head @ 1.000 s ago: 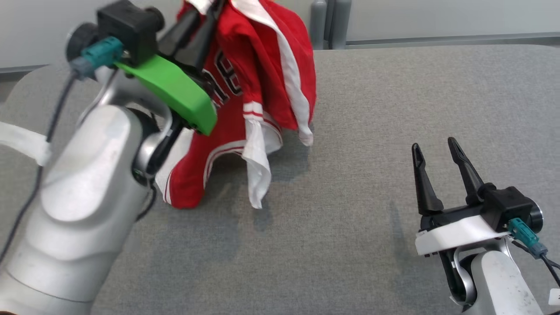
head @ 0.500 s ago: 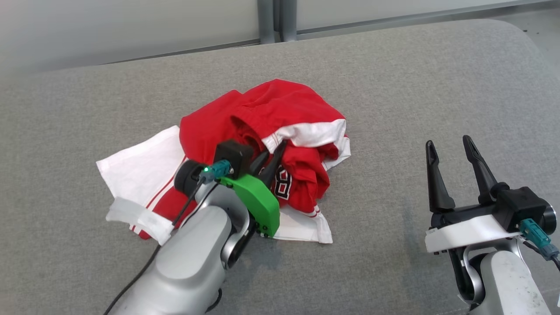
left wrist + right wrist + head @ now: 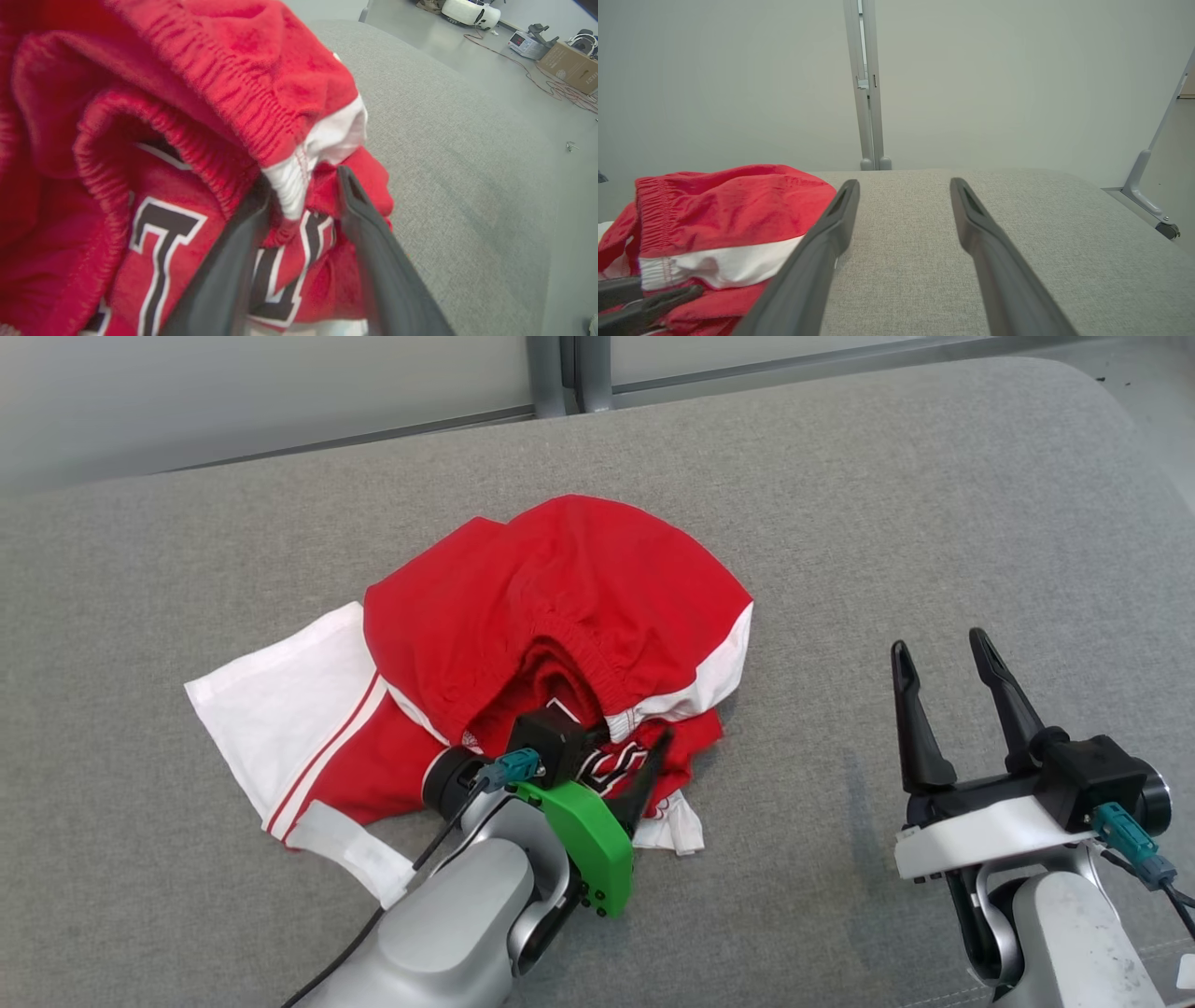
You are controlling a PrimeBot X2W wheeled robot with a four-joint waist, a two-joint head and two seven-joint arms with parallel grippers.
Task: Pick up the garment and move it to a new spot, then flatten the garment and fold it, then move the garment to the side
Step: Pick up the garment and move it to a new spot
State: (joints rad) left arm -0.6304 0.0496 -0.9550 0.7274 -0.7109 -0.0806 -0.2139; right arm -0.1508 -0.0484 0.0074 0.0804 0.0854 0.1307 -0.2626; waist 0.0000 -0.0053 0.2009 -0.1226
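The red and white shorts lie in a bunched heap in the middle of the soft grey table. The left gripper pokes into their near edge, fingers apart with some waistband between them. The right gripper sits well off to the side, fingers apart on nothing, and behind the table are a pale wall and a grey post.

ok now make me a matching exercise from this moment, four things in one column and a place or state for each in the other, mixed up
Things:
1. left gripper
2. right gripper
3. garment
4. table

States or places:
A. grey fabric surface under everything
B. crumpled in a red and white heap
C. open, with a fold of waistband between its fingers
D. open, apart from the cloth, nothing between its fingers

Pairs: 1-C, 2-D, 3-B, 4-A
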